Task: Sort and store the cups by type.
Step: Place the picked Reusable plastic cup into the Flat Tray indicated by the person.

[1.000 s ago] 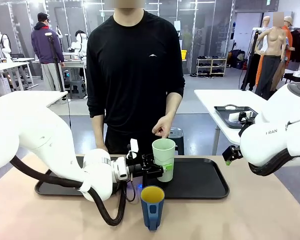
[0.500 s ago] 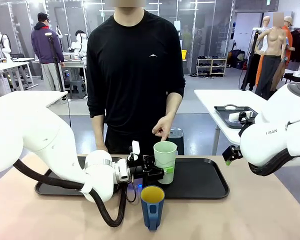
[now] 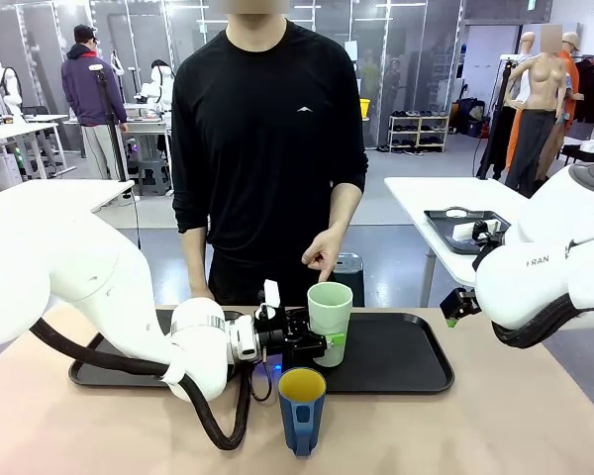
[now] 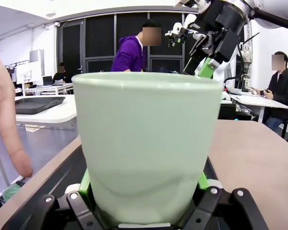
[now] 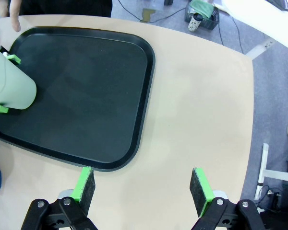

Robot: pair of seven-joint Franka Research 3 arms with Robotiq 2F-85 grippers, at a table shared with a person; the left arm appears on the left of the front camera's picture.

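Observation:
My left gripper (image 3: pixel 327 342) is shut on the lower part of a tall pale mint-green tumbler (image 3: pixel 329 315), held upright at the black tray (image 3: pixel 406 368). I cannot tell whether its base touches the tray. The tumbler (image 4: pixel 146 143) fills the left wrist view between the green pads, and it also sits at the left edge of the right wrist view as the tumbler (image 5: pixel 9 85). A dark blue handled mug (image 3: pixel 302 408) with a yellow inside stands on the table just in front of the tray. My right gripper (image 5: pixel 141 186) hangs open and empty above the table, off the tray's right end.
A person stands at the far side, one hand (image 3: pixel 322 252) hanging just behind the tumbler. The tray's right half (image 5: pixel 96 86) is bare. Bare tabletop (image 5: pixel 197 105) lies right of the tray.
My left gripper has carried the tumbler slightly down and to the right, lower over the tray. The mug and my right arm have not moved.

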